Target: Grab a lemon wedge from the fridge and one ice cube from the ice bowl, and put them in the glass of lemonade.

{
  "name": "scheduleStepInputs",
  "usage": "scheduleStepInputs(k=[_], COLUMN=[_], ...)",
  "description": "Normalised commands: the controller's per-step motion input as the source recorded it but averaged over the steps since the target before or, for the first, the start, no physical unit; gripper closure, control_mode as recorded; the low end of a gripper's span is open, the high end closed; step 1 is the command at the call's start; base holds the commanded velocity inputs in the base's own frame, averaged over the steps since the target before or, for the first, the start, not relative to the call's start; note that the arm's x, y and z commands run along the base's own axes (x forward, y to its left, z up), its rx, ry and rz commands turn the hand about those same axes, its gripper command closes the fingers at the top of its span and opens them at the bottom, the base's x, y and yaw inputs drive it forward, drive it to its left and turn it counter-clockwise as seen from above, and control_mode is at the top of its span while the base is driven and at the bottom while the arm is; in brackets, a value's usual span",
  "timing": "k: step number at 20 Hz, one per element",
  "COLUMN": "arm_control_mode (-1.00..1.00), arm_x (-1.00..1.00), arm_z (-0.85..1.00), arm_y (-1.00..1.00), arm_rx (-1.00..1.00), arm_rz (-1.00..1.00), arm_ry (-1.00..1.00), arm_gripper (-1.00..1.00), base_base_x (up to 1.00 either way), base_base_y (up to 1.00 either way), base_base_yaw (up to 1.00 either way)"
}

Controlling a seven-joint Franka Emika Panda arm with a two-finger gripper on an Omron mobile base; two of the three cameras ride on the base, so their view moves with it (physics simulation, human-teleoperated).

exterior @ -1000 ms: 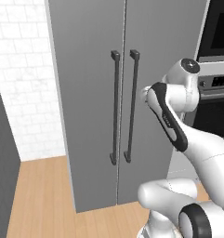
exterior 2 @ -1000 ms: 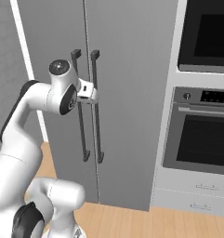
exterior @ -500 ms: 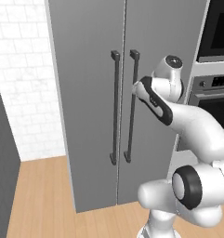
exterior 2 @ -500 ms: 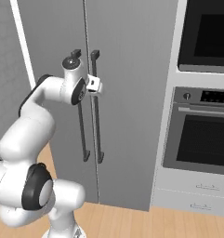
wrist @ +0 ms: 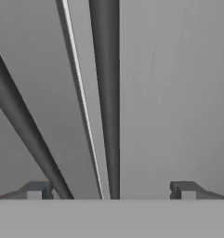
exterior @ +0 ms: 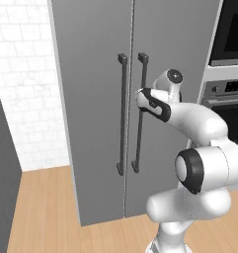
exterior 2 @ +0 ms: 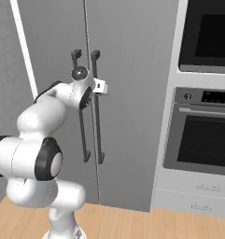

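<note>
Gripper (wrist: 108, 190) wide, straddling right fridge (exterior: 91, 74) handle (wrist: 106, 93); closing off-centre, apparently likely, may slip off the bar.

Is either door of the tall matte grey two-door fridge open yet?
No: in the left base view both doors of the fridge sit flush and shut, and the open gripper has a dark bar handle between its fingertips.

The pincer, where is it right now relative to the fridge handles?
In the hand view, the open pincer sits close to the closed fridge, straddling the right door's handle, with the left door's handle just inside its left fingertip.
</note>
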Motion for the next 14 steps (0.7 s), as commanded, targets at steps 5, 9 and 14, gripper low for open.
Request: scheduleStepInputs(k=[5, 9, 14], arm_control_mode=[-1.0, -1.0, -1.0], arm_x=[0.63, 0.69, 0.7], arm_z=[-0.14, -0.11, -0.01], arm_y=[0.0, 0.0, 0.0], arm_rx=[0.0, 0.0, 0.0], arm_rz=[0.0, 0.03, 0.0], arm_ry=[-0.04, -0.01, 0.0], arm_gripper=[-1.0, -1.0, -1.0], base_base_x=[0.0, 0.0, 0.0], base_base_y=[0.0, 0.0, 0.0], base_base_yaw=[0.0, 0.0, 0.0])
